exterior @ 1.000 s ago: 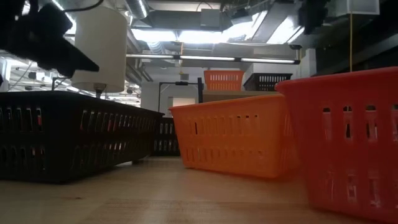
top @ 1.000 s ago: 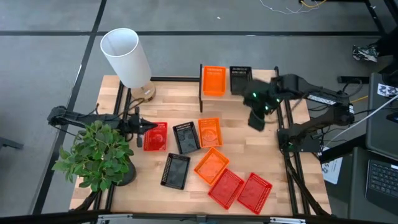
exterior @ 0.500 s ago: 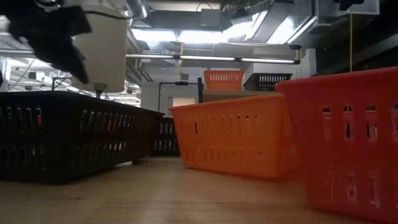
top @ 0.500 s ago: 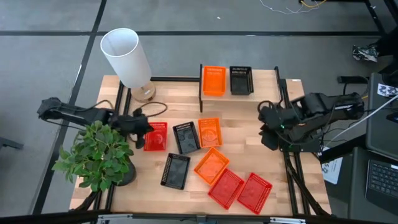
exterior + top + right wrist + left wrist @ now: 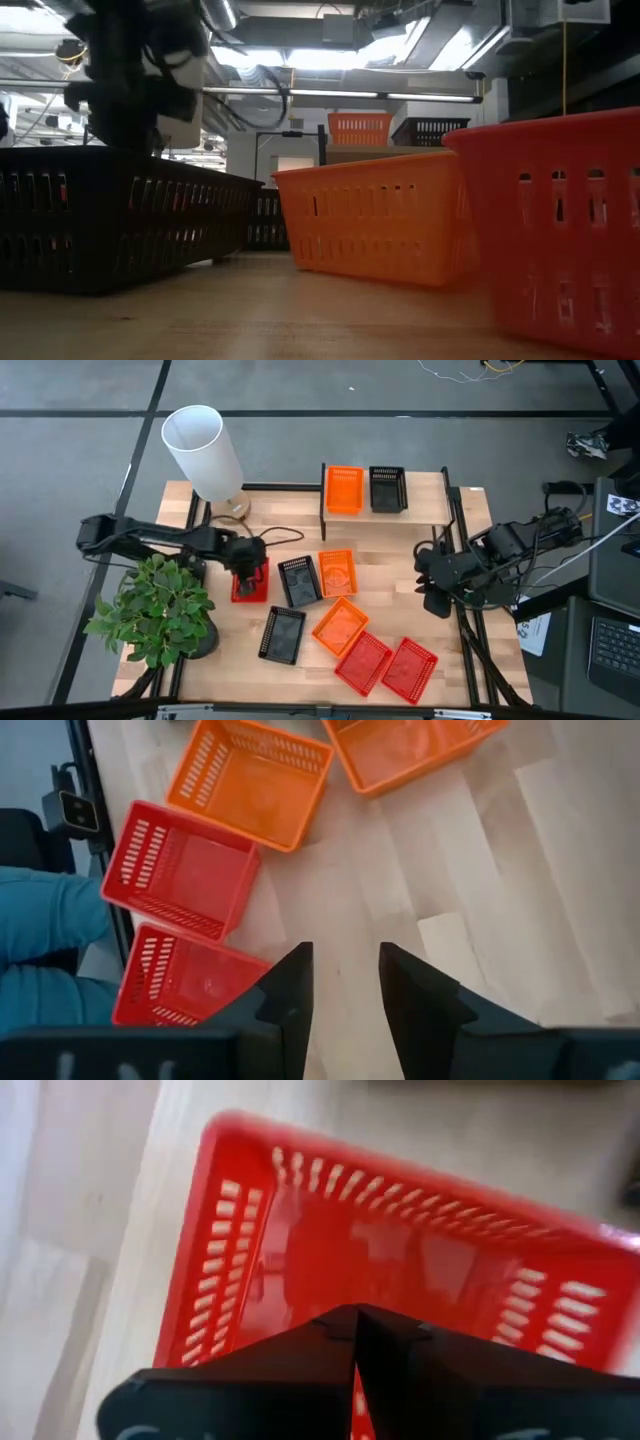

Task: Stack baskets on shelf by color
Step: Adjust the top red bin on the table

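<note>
On the shelf (image 5: 420,510) at the far edge stand an orange basket (image 5: 344,490) and a black basket (image 5: 387,490). A red basket (image 5: 252,588) rests flat on the table's left half. My left gripper (image 5: 248,572) is shut and points down over its inside (image 5: 330,1260); no touch shows. More baskets stand on the table: black (image 5: 299,580), orange (image 5: 336,572), black (image 5: 282,633), orange (image 5: 340,625), red (image 5: 362,662) and red (image 5: 409,668). My right gripper (image 5: 340,970) hangs open over bare wood at the table's right side (image 5: 436,598).
A lamp with a white shade (image 5: 203,450) stands at the far left, a potted plant (image 5: 155,610) at the near left. Bare tabletop (image 5: 400,585) lies between the shelf and the near baskets. Someone's blue sleeve (image 5: 40,920) shows beyond the table's near edge.
My left gripper has sunk lower in place, tipped steeply down, and now hangs over the red basket, still shut. My right gripper has drawn away from the shelf toward the near and right edges, staying open. No basket has moved.
</note>
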Robot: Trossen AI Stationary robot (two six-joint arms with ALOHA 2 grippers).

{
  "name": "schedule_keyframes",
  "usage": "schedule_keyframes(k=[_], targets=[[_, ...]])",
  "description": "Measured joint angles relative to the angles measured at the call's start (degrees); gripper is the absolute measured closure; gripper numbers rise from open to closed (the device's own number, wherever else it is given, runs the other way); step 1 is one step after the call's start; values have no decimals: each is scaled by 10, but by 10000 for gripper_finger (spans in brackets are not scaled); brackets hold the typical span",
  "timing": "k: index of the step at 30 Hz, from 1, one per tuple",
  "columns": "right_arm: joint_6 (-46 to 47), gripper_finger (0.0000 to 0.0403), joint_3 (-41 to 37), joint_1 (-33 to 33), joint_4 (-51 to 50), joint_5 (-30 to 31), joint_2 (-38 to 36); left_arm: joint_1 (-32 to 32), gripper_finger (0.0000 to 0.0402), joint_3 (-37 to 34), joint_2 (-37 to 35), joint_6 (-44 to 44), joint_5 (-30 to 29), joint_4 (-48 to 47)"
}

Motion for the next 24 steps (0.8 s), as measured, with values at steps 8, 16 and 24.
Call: schedule_keyframes(k=[8, 16, 24], targets=[[29, 287, -3, 38, 17, 0, 0, 0, 402, 44, 133, 34, 9, 87], [29, 287, -3, 63, 42, 8, 0, -41, 402, 185, 282, 106, 24, 206], [29, 287, -3, 66, 50, 10, 0, -63, 402, 345, 346, 165, 4, 133]])
